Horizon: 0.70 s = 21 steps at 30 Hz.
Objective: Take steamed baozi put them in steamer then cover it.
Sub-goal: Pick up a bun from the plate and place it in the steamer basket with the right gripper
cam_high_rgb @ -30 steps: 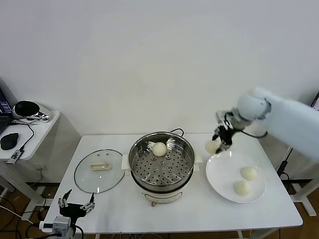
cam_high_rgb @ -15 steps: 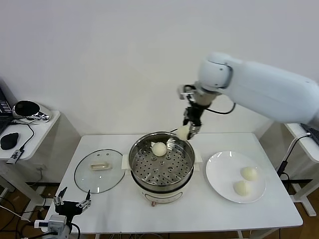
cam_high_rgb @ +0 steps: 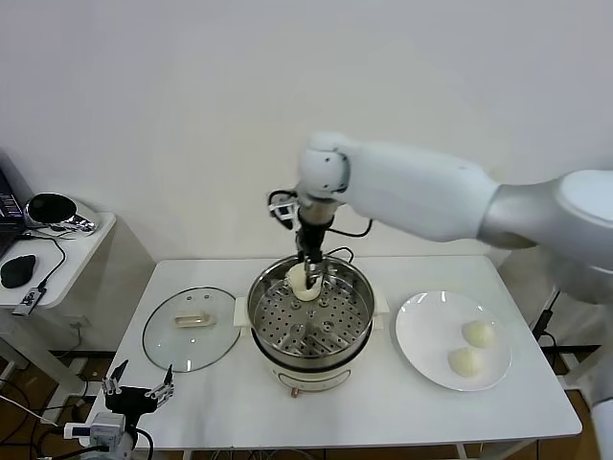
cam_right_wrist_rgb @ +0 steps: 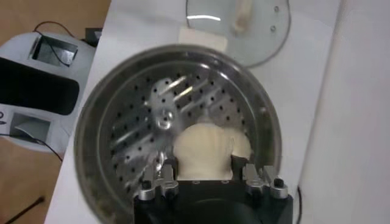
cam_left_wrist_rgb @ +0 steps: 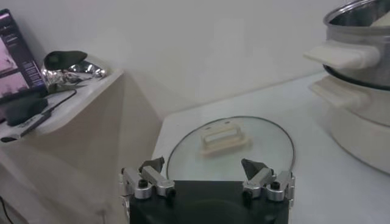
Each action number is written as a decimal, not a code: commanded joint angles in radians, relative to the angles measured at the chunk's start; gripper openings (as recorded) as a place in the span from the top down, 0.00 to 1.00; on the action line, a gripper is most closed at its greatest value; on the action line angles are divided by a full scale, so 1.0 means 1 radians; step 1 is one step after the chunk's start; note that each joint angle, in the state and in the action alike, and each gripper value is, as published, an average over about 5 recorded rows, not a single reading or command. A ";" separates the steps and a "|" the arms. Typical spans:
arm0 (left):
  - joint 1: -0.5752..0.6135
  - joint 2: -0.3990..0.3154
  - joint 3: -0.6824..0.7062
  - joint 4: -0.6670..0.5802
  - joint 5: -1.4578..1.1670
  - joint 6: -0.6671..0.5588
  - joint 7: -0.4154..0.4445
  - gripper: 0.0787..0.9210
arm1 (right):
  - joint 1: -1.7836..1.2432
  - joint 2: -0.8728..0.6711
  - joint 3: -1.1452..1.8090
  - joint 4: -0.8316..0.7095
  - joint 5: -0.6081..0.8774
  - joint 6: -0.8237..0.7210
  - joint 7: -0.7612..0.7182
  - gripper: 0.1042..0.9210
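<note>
The right gripper (cam_high_rgb: 308,276) hangs over the far side of the steamer (cam_high_rgb: 311,316), fingers gripping a bun (cam_right_wrist_rgb: 204,149); the left gripper (cam_left_wrist_rgb: 207,182), fingers spread, waits near the lid (cam_high_rgb: 191,328).

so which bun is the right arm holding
The bun between the right gripper's fingers, over the steamer tray; of the other three, one is already in the tray and two lie on the plate.

Looks like a lab or office test room: bare white wall (cam_high_rgb: 192,115), plain white table (cam_high_rgb: 383,402), side desk (cam_high_rgb: 67,259) with laptop (cam_high_rgb: 8,209) and cables.
</note>
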 commanded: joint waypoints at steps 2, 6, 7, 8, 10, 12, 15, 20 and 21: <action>-0.005 0.003 0.003 0.013 -0.004 0.000 0.001 0.12 | -0.118 0.134 0.013 -0.101 -0.060 -0.016 0.033 0.46; -0.008 0.003 0.006 0.019 -0.004 0.000 0.001 0.12 | -0.141 0.145 0.015 -0.107 -0.083 -0.019 0.043 0.46; -0.009 0.003 0.007 0.019 -0.004 0.000 0.001 0.12 | -0.146 0.147 0.016 -0.107 -0.090 -0.020 0.045 0.46; -0.009 0.003 0.007 0.020 -0.004 0.000 0.001 0.12 | -0.151 0.149 0.017 -0.106 -0.096 -0.020 0.046 0.46; -0.009 0.003 0.007 0.021 -0.005 0.000 0.001 0.12 | -0.159 0.151 0.018 -0.104 -0.107 -0.021 0.047 0.46; -0.009 0.003 0.006 0.022 -0.005 0.000 0.001 0.12 | -0.166 0.152 0.019 -0.102 -0.115 -0.022 0.049 0.46; -0.008 0.003 0.007 0.023 -0.004 0.000 0.000 0.12 | -0.175 0.151 0.019 -0.100 -0.122 -0.024 0.056 0.46; -0.008 0.002 0.009 0.024 -0.004 0.000 0.000 0.12 | -0.187 0.149 0.022 -0.093 -0.122 -0.032 0.074 0.46; -0.008 0.002 0.010 0.024 -0.003 0.000 0.000 0.12 | -0.189 0.147 0.023 -0.089 -0.122 -0.033 0.079 0.46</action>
